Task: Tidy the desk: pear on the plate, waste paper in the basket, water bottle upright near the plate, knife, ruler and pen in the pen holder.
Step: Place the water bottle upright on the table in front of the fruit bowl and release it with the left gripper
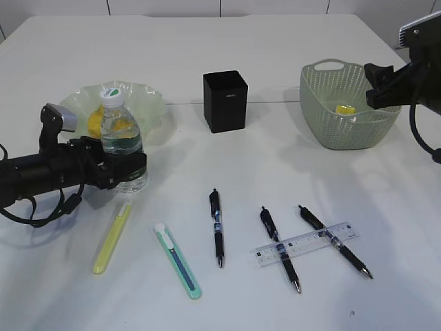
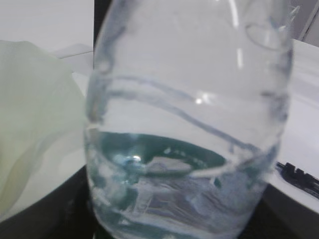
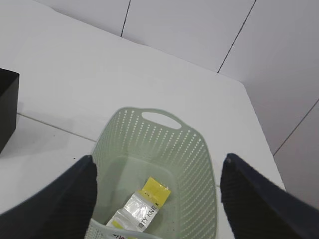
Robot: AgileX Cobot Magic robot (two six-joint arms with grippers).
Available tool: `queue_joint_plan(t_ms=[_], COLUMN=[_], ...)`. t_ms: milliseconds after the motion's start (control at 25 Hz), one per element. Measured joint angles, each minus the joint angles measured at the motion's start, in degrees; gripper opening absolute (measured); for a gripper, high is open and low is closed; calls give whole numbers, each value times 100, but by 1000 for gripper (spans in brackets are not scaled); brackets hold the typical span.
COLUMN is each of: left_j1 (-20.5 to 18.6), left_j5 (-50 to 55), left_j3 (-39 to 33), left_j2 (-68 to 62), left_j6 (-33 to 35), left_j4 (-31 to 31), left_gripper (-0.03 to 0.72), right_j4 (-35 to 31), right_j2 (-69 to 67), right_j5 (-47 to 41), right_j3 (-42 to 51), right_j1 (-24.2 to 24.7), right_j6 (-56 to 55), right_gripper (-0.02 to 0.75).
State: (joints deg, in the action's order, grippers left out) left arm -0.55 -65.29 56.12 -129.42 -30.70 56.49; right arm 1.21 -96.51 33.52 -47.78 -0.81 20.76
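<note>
Water bottle point(image 2: 189, 149) upright between left gripper's point(image 1: 127, 176) parted jaws, right gripper point(image 3: 157, 199) wide

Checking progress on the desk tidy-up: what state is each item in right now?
water bottle: upright by the plate, capped, left tool around it.
plate: holds something yellow.
basket: upright, paper scraps inside.
pen holder: upright.
ruler: flat, lying across two pens.
right tool: open above the basket.

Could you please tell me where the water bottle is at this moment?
In the exterior view the water bottle stands upright at the left of the desk, just in front of the plate, with the left gripper around its base.
</note>
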Motion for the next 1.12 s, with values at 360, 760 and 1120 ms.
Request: queue_joint_plan(t_ms=[360, 760, 1120], left_j1=[-39, -39, -49], left_j5=[0, -35, -38], left_j3=[0, 0, 0], left_j2=[0, 293, 445], left_j6=[-167, -180, -184], left_j4=[38, 132, 265], left_gripper=[580, 581, 581], right_j4=[0, 0, 0], right_j2=[0, 0, 0], right_j5=[10, -1, -14], right_j3=[0, 0, 0], right_j1=[0, 0, 0], right_j6=[10, 10, 10], right_gripper=[571, 571, 571])
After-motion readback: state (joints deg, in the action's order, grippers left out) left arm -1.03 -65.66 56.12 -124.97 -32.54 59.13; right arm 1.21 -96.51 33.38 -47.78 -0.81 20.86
